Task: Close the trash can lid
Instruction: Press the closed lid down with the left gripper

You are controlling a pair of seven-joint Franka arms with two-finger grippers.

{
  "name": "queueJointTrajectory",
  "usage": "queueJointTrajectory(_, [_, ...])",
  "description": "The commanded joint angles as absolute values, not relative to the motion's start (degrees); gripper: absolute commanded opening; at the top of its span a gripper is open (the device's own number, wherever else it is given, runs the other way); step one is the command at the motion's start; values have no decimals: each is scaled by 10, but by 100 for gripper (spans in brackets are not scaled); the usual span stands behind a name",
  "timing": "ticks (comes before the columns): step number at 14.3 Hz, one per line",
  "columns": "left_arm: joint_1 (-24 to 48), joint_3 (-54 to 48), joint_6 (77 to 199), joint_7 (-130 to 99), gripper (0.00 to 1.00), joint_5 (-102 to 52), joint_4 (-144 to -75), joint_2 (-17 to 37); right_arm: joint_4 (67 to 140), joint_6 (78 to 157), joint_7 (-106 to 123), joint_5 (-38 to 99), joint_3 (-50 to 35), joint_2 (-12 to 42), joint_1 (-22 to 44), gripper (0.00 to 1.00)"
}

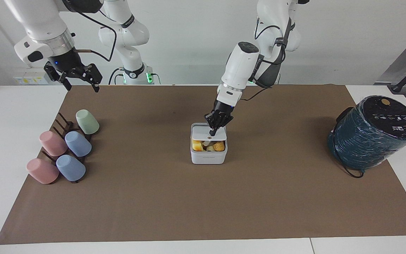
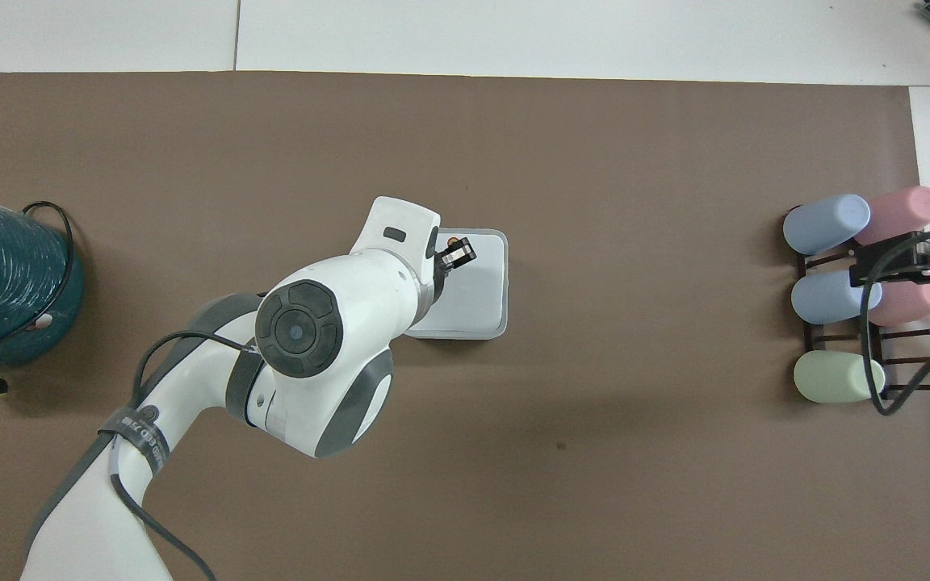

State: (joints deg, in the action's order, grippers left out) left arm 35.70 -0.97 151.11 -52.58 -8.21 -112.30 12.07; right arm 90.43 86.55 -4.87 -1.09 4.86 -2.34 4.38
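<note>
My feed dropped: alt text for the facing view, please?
The left hand presses the lid down on the trash can, food still showing under its raised edge. The right hand waits above the cup rack.

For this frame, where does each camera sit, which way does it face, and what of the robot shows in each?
Facing view: high across the table, looking at the robots; both arms and bases show, the left end effector pressing the lid of the trash can, the right end effector waiting over the table's edge near the cup rack.
Overhead view: above the robots' end, looking steeply down; the left arm fills the lower part, and the right end effector is over the cup rack.
Shared: trash can, lid, rack, teal cylinder.
</note>
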Motion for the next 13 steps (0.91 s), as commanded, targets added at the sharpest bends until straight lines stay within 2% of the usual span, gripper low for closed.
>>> queueJointTrajectory(1, [356, -11, 1529, -528, 0, -92, -1103, 150, 905, 857, -52, -1, 47, -30, 40, 100])
queueJointTrajectory(8, [362, -10, 1568, -529, 0, -92, -1104, 192, 905, 857, -52, -1, 47, -30, 41, 100])
queueJointTrajectory(13, [359, -10, 1564, -526, 0, -92, -1104, 197, 905, 857, -52, -1, 47, -30, 41, 100])
